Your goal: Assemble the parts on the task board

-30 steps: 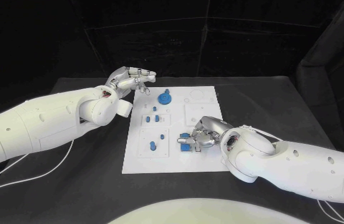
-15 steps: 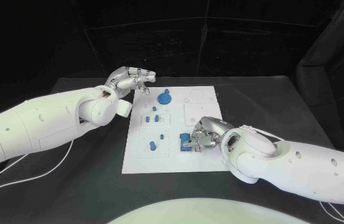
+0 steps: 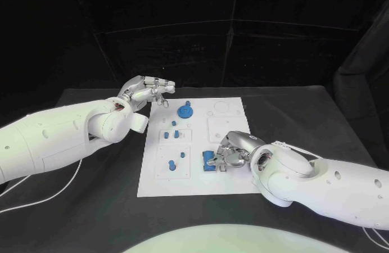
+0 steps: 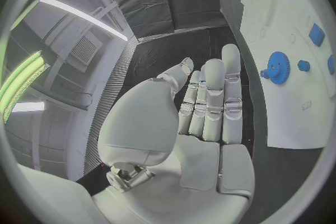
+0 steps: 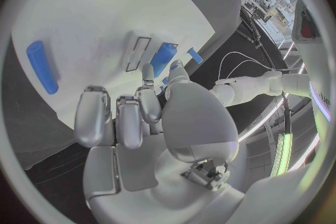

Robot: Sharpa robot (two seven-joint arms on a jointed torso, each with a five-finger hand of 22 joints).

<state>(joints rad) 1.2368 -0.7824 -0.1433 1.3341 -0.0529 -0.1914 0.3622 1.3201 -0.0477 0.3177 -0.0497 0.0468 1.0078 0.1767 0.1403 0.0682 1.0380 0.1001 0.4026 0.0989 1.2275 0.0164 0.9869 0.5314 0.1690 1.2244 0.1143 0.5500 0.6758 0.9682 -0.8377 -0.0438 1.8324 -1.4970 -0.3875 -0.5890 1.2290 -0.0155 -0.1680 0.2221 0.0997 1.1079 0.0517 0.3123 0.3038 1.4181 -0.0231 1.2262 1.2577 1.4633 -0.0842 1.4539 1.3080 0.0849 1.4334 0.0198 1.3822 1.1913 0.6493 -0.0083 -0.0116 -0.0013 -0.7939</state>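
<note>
- The right hand (image 3: pixel 229 152) has barely shifted over the last second. It stays over the near right part of the task board (image 3: pixel 194 180), its fingers curled over a blue block (image 3: pixel 211 162) by the board's rectangular slot. Any contact with that block is hidden beneath the fingers, so I cannot tell whether the block is actually held.
- The left hand (image 3: pixel 150 90) also keeps its place, hovering off the far left corner of the board. Its fingers are bent inward, and the left wrist view shows the palm holding nothing.
- None of the blue parts has moved. The blue gear (image 3: pixel 186 112) sits on its post at the far end, the small pegs (image 3: pixel 171 134) stand in the middle panel, and an oblong piece (image 3: pixel 172 164) lies on the near left panel.
- With so little motion, I judge this a pause over the board: the block already lies in its place, and whether the hand has hold of it stays open.
</note>
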